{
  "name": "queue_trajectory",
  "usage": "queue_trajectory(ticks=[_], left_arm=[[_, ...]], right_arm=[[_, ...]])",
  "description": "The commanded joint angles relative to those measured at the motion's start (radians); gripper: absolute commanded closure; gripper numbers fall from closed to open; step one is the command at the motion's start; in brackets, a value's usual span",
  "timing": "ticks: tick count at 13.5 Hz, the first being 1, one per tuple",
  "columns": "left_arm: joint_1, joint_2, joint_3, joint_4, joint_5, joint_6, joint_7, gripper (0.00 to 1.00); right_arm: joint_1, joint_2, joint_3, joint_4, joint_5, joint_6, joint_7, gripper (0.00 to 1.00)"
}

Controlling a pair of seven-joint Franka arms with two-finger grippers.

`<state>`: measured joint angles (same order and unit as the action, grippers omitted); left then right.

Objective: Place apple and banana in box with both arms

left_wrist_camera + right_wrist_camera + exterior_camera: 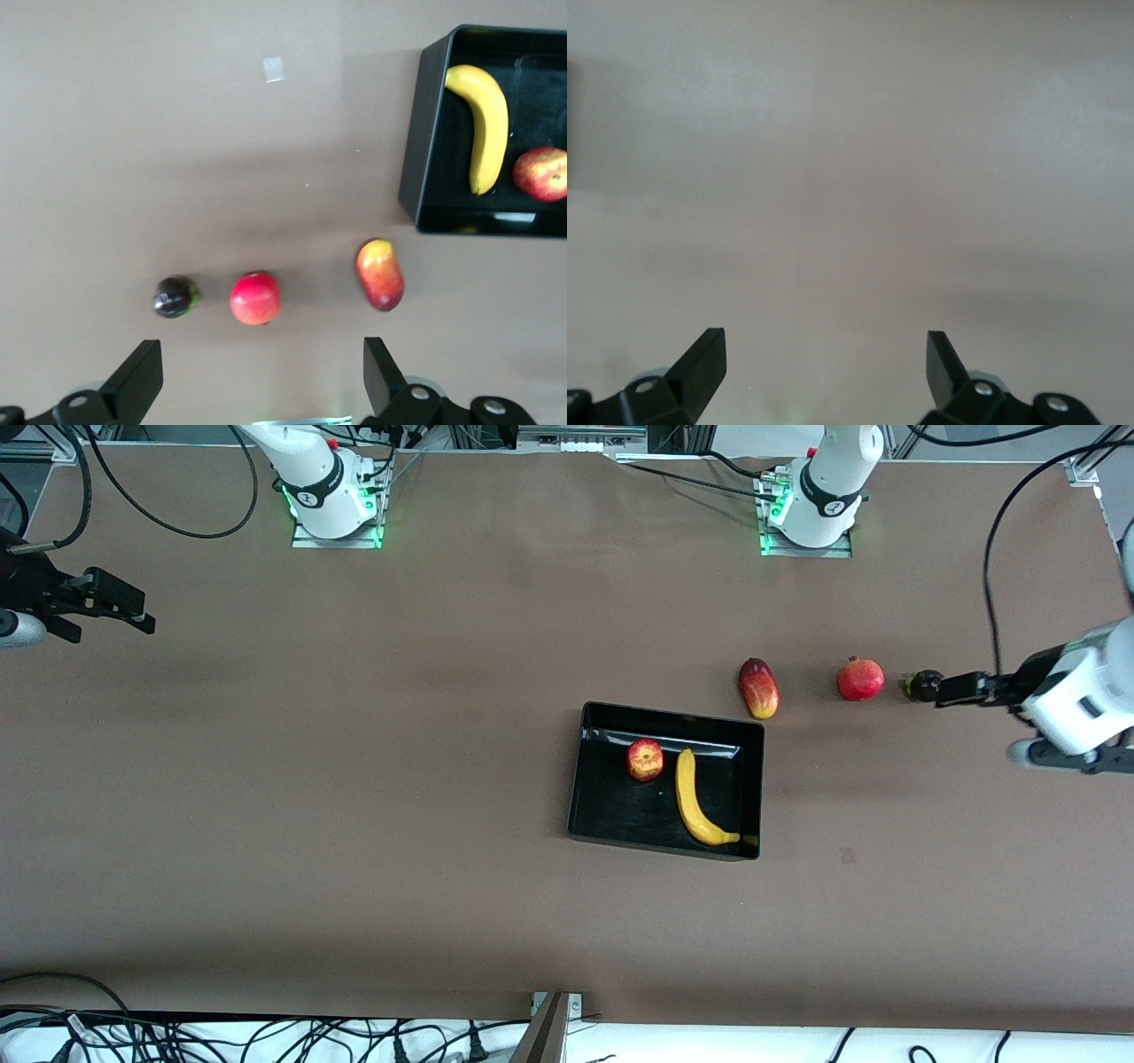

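You are looking at the brown counter [354, 779], which is carrying everything, with the two arms at its ends. The black box [578, 797] is sitting near the middle, and both task fruits are already lying inside it: the banana [693, 799] along the wall toward the left arm's end, the apple [645, 759] just beside it, apart from it. The right gripper [106, 609] is hanging over bare counter at its own end, jaws spread wide and holding nothing; the left gripper [961, 689] is hovering over its end, jaws equally wide and empty. Just outside the box, farther from the front camera, an oval red-yellow fruit [758, 688], a round red crowned fruit [860, 678] and a small dark fruit [921, 685] are lying in a row. If you are regrasping, the banana is probably light and smooth, so take it across its middle; the apple will likely roll, so pinch it across its widest part.
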<state>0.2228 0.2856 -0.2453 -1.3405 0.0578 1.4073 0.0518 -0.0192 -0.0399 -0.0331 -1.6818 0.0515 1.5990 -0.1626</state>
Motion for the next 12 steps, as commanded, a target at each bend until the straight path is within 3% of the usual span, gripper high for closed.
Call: queue_trajectory(ticks=[1,6,8,12], left_arm=[[0.013,-0.166,0.027,-0.146,-0.016,0.013,0.059,0.0],[-0.029,-0.295,0.067,-0.241,-0.016,0.016,0.045,0.0],[-0.054,-0.307,0.106,-0.24,-0.026,0.033,0.045,0.0],[-0.054,-0.307,0.109,-0.23,-0.029,0.116,0.045,0.0]], right_arm=[[0.007,-0.003,0.009,0.016,-0.007,-0.019,0.028,0.0],[0.016,-0.014,0.071,0.007,-0.059,-0.021,0.035,0.0],[0.015,-0.015,0.07,-0.001,-0.061,-0.027,0.035,0.0],[0.015,-0.049,0.071,-0.052,-0.079,0.016,0.046,0.0]])
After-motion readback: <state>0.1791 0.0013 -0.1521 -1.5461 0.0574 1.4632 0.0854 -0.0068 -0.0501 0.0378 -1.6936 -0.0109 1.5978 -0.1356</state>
